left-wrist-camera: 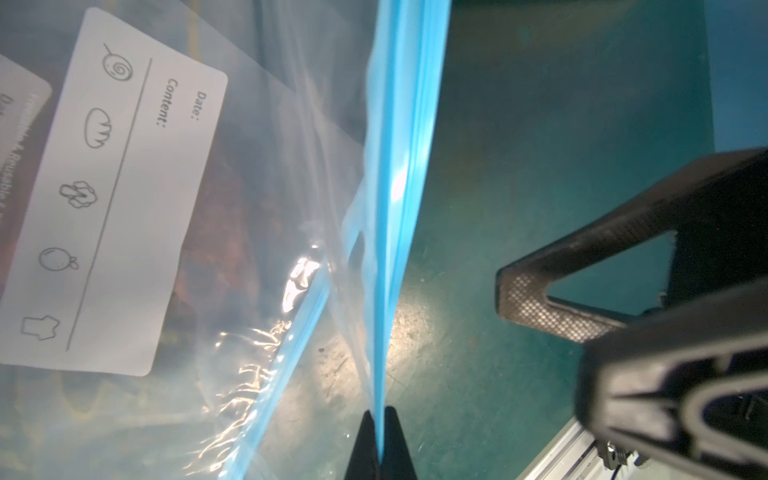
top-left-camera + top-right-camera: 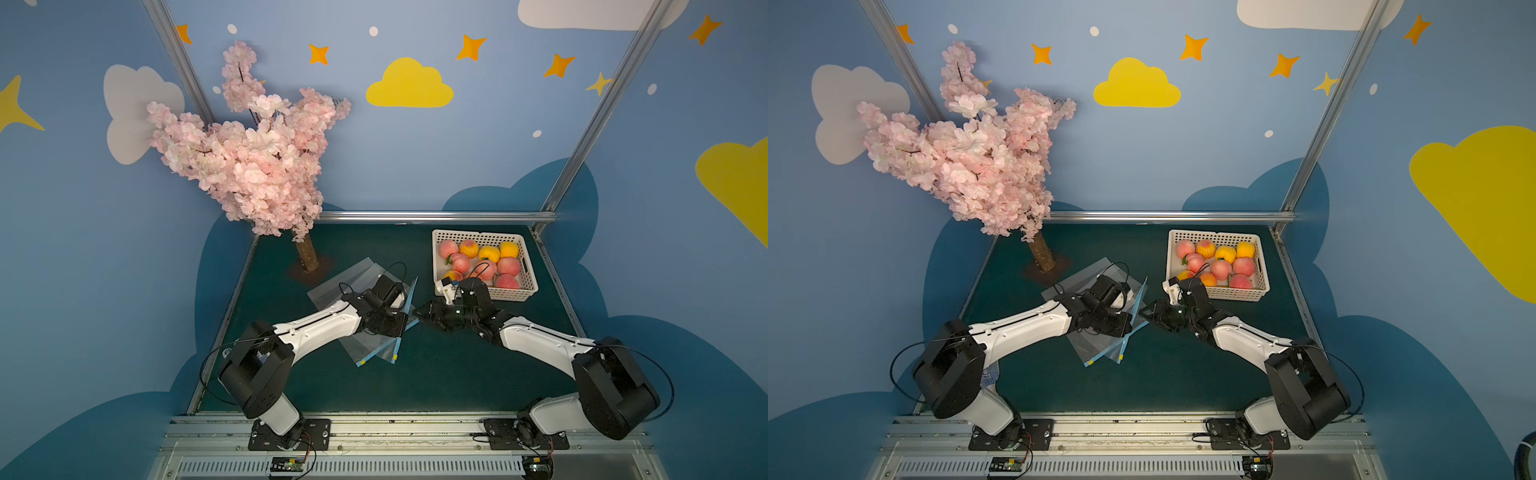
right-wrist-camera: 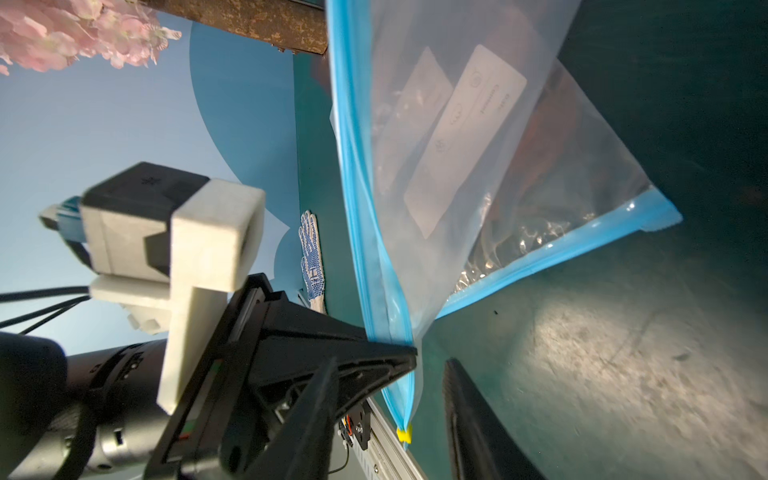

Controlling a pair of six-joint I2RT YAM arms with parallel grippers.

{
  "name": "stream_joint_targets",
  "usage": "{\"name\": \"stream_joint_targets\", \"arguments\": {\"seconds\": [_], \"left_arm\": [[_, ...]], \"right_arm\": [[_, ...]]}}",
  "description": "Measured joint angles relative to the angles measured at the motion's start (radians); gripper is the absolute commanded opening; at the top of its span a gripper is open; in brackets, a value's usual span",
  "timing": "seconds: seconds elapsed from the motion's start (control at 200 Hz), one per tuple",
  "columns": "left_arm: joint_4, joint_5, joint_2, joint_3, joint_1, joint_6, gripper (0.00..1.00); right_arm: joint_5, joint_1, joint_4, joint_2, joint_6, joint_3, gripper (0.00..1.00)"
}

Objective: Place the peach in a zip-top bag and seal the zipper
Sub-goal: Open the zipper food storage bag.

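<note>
Glinting clear bag (image 3: 415,266), blue zipper (image 1: 395,187), white label (image 1: 112,199).

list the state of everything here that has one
left gripper: shut on zipper strip
right gripper: open, beside that strip
upper bag: strip edge lifted, no peach inside
lower bag: flat on table
peaches: in basket

My top views are evenly lit, edges bowed; wrist views catch glare on the zip-top bag (image 1: 257,232), close parts blurred.
</note>
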Motion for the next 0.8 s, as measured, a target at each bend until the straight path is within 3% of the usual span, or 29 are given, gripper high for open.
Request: {"name": "stream_joint_targets", "arguments": {"seconds": [0.3,0.636,0.801], "left_arm": [[0.017,0.023,0.000,-0.005,0.001,-0.008,0.03],[0.027,0.052,0.000,-0.014,0.001,-0.016,0.03],[0.031,0.062,-0.002,-0.020,0.001,-0.016,0.03]], "right_arm": [[0.003,0.021,-0.011,0.101,-0.018,0.055,0.20],[-0.010,0.032,0.000,0.145,-0.018,0.088,0.24],[-0.015,0.037,0.012,0.151,-0.018,0.090,0.19]]}}
